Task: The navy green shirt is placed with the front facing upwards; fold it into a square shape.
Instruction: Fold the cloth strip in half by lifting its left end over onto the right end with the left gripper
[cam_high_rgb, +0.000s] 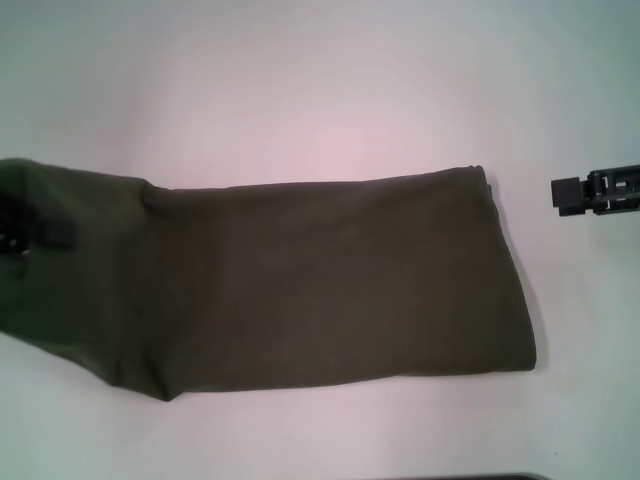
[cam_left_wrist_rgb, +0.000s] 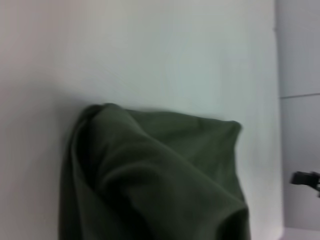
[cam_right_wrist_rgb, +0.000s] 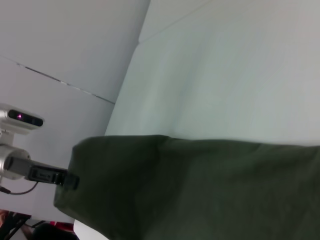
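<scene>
White table (cam_high_rgb: 320, 90), bare and evenly lit, fills the head view. Grey floor past its edge in the wrist views.

Navy green shirt (cam_high_rgb: 330, 280) lies across the middle of the frame as a long folded band, sleeves tucked in, no lettering showing. Right end is flat, with a clean folded edge at centre right. Left end is raised off the table at the left edge of the frame, draped and bunched.

Left gripper (cam_high_rgb: 30, 232) sits at far left, mid-height, dark against the lifted cloth. It appears closed on the shirt's left end, though the fingers are mostly hidden by fabric. Left wrist view shows the shirt (cam_left_wrist_rgb: 155, 175) humped up beneath the camera.

Right gripper (cam_high_rgb: 590, 193) hovers at right, mid-height, clear of the shirt's right end and holding nothing; how far its fingers stand apart cannot be made out.

Risks, as judged: only one end is held, so carrying it over could drag the band askew. The layers may separate and slip from the pinch. Edges could then land misaligned, giving a skewed rectangle rather than a square.
</scene>
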